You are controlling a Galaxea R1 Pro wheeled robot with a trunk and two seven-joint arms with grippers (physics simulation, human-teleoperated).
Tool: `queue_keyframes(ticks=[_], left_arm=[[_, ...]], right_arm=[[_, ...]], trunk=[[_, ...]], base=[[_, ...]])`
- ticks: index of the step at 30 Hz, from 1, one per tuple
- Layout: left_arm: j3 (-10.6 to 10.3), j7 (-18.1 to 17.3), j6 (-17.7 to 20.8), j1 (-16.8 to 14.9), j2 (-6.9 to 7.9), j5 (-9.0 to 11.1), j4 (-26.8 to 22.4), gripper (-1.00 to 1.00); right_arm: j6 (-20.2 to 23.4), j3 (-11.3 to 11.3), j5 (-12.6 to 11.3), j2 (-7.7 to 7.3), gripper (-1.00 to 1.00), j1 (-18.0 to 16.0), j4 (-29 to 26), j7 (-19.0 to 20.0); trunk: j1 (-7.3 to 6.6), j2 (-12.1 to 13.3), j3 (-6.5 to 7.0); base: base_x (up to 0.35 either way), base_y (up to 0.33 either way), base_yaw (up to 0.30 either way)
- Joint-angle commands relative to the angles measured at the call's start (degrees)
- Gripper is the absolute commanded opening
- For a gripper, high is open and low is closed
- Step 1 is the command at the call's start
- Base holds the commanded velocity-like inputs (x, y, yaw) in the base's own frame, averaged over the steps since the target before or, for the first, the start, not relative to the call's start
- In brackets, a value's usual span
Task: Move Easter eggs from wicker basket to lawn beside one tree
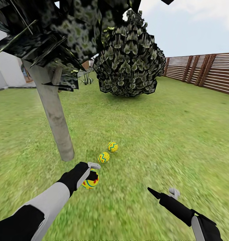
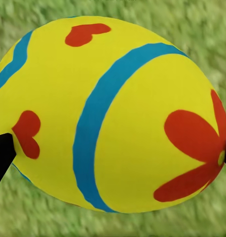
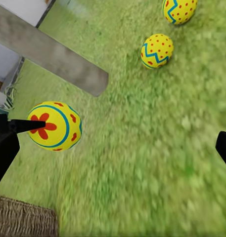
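Small bright yellow egg with blue bands and a red flower (image 1: 91, 181) sits between the fingertips of the left gripper (image 1: 93, 171), low over the mottled green lawn (image 1: 154, 134), near the foot of the thick pale grey tree trunk (image 1: 54, 113); left jaws closed on it roughly lengthwise, dark tips toward opposite ends in the left wrist view (image 2: 113, 113); judged light, rigid, smooth and rounded, so likely to slip or roll if the pinch sits off-centre; best held at the widest girth; once set down it may roll on grass. Two more yellow eggs, one with red dots and a blue zigzag (image 1: 103, 157), one with blue zigzags (image 1: 112, 146), lie on the lawn just beyond, close together beside the trunk. Right gripper (image 1: 162, 192) hangs apart over bare grass, jaws spread, holding nothing. Right wrist view adds a corner of brown open-weave wicker basket (image 3: 23, 217), interior not visible; head view adds the brown slatted fence (image 1: 208, 72) and dark speckled foliage (image 1: 127, 63).
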Motion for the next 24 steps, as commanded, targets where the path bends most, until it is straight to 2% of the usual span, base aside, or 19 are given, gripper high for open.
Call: queue_keyframes(ticks=[1,6,14,20,24], left_arm=[[-0.4,0.5,0.2,0.0,0.04,0.6,-0.1,-1.00],[-0.5,0.5,-0.2,0.0,0.04,0.6,-0.1,-1.00],[-0.6,0.5,-0.7,0.0,0.04,0.4,-0.1,-1.00],[-0.6,0.5,-0.8,0.0,0.04,0.4,-0.1,-1.00],[-0.6,0.5,-0.8,0.0,0.04,0.4,0.0,-1.00]], right_arm=[[0.4,-0.1,-0.3,0.00,1.00,0.0,0.0,0.1],[0.4,-0.1,-0.3,-0.01,1.00,-0.1,0.0,0.1],[0.5,-0.1,-0.3,0.04,1.00,-0.1,0.0,0.1],[0.4,-0.1,-0.5,-0.01,1.00,-0.1,0.0,0.1],[0.4,-0.1,-0.6,-0.02,1.00,-0.1,0.0,0.1]], trunk=[[0.00,0.0,-0.06],[0.00,0.0,-0.06],[0.00,0.0,-0.06],[0.00,0.0,-0.06],[0.00,0.0,-0.06]], base=[[0.000,0.000,0.000],[0.032,0.000,0.000],[0.290,0.000,0.000],[0.102,0.000,0.000],[0.242,0.035,0.000]])
